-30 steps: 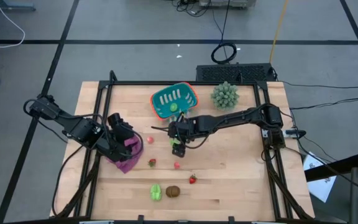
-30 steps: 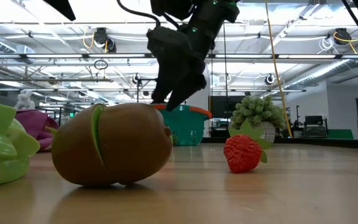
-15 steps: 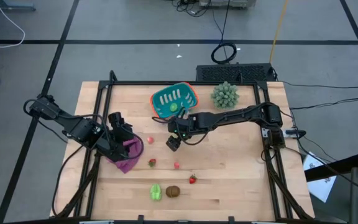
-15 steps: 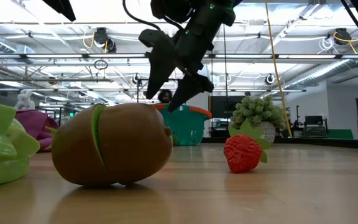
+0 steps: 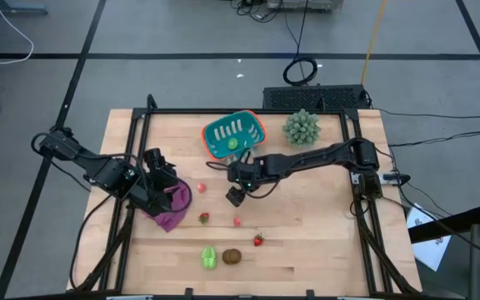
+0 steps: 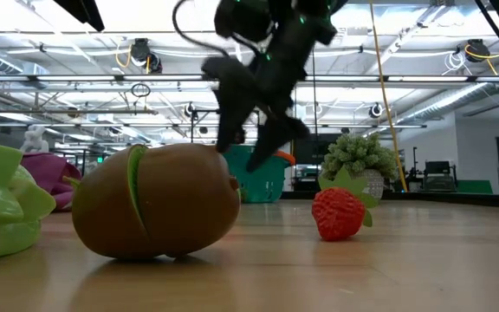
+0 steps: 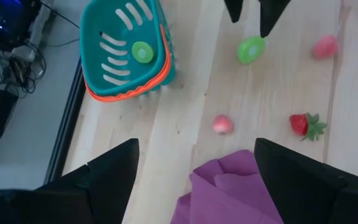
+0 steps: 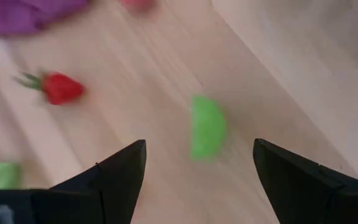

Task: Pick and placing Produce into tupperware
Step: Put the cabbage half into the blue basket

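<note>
Because the green half-round piece lies just ahead of the right gripper, between and slightly beyond its spread fingers, it looks like the piece of produce in hand. It rests flat on the wooden table, apart from both fingertips, which hang a little above it in the low view. It appears to be a small moulded toy, so I judge it light, stiff and fairly smooth; it should not crush, but it could squirt sideways out of a narrow pinch or slide on the wood if one finger touches first. The best hold seems to be across its short width, the fingers straddling the curved back and the flat edge, low enough to catch the thickest part.

The teal tupperware stands near, behind the right gripper toward the far edge of the table, and already holds one green round slice. Farther out from the gripper lie a strawberry, other small red pieces, a light green vegetable and a brown kiwi-like oval.

The left gripper waits well to the side, fingers spread, over the purple cloth.
</note>
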